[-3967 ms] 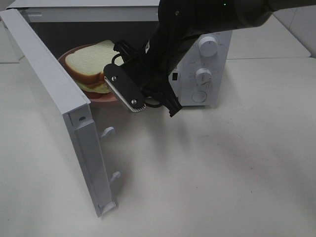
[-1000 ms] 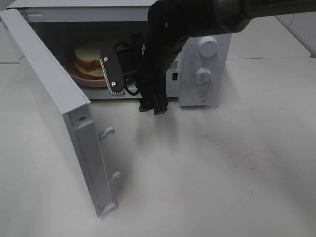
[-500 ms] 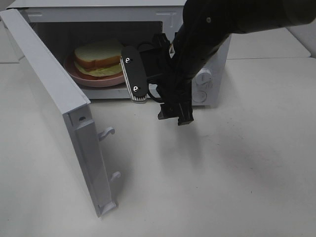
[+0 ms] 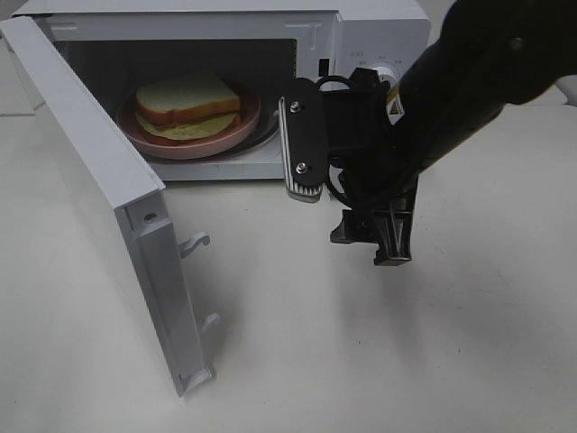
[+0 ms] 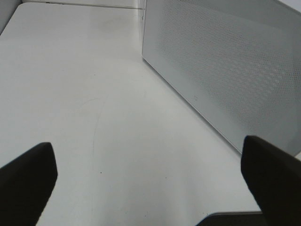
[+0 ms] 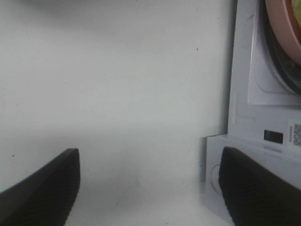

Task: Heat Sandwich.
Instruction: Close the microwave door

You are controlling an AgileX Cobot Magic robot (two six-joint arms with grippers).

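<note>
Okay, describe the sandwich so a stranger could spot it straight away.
Find the white microwave, its door swung open. Inside sits a round pink plate. The sandwich lies on it, the only food: thick white bread, tan crust, pale green filling.

So the right arm (image 4: 469, 81) comes in from the far right corner of the tabletop (image 4: 469, 361), black and bulky. The right gripper (image 4: 348, 224) points down at the tabletop. Jaws are spread apart, nothing between them. The left gripper (image 5: 146, 143) points down at the tabletop, jaws really wide, also holding nothing.
</note>
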